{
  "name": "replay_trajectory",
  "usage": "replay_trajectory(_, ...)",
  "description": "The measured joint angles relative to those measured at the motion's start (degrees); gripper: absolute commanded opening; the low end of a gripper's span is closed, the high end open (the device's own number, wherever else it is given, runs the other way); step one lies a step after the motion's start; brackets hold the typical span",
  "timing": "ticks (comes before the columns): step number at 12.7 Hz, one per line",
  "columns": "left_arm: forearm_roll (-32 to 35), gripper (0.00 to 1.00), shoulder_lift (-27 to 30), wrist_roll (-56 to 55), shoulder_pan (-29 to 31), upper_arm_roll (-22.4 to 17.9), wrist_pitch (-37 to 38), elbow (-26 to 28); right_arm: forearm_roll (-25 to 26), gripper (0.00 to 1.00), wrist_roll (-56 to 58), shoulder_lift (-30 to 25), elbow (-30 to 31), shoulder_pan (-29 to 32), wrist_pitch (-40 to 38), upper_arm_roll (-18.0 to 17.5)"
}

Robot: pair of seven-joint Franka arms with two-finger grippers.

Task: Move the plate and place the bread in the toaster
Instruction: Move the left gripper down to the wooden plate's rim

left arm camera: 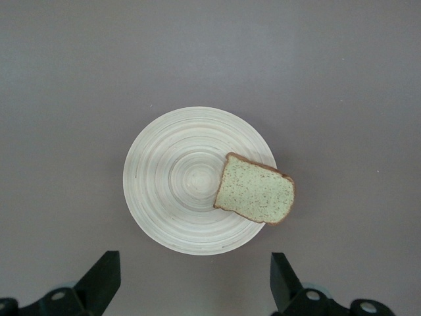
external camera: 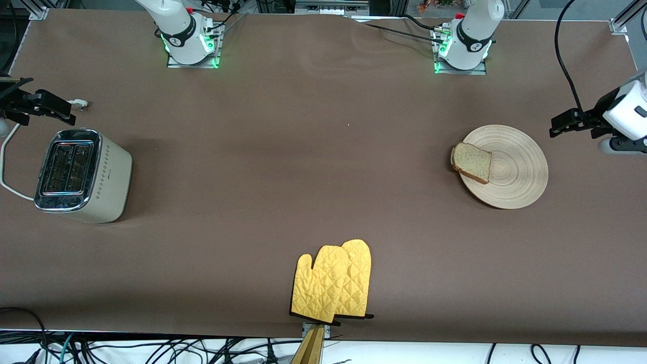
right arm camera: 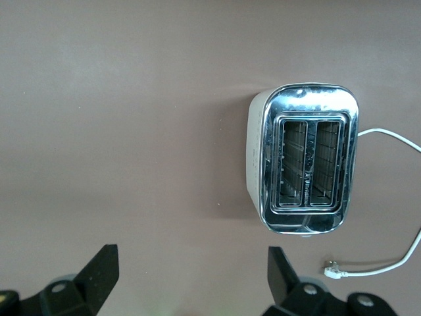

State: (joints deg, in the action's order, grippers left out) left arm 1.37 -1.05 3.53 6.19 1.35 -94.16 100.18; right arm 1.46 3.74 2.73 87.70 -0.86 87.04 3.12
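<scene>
The plate [external camera: 510, 169] lies flat on the brown counter [external camera: 303, 151] toward the left arm's end, with bare counter all around its rim. The bread [external camera: 472, 162] rests on the plate's edge on the side toward the middle of the counter, one corner overhanging the rim. The left gripper [external camera: 558, 126] hangs in the air at the counter's end just beside the plate, fingers [left arm camera: 102, 280] spread wide apart and holding nothing.

The toaster [external camera: 81, 177] stands upright toward the right arm's end, both slots open upward, its white cord [external camera: 7, 167] trailing off toward the counter's edge. The right gripper [external camera: 60, 114] hovers above that end, near the toaster, fingers [right arm camera: 99, 273] likewise wide apart and empty.

Between plate and toaster runs a long open stretch of counter. A pair of yellow oven mitts [external camera: 333, 283] lies at the counter's edge nearest the front camera, well apart from both.
</scene>
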Motion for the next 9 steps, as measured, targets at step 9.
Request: replay_trajectory(9,-8.61,1.0,-21.3,21.75,16.01,-2.92,-3.1,-7.61,0.0,1.0,-0.05,-0.01,0.0,-0.01,-0.08,-0.03)
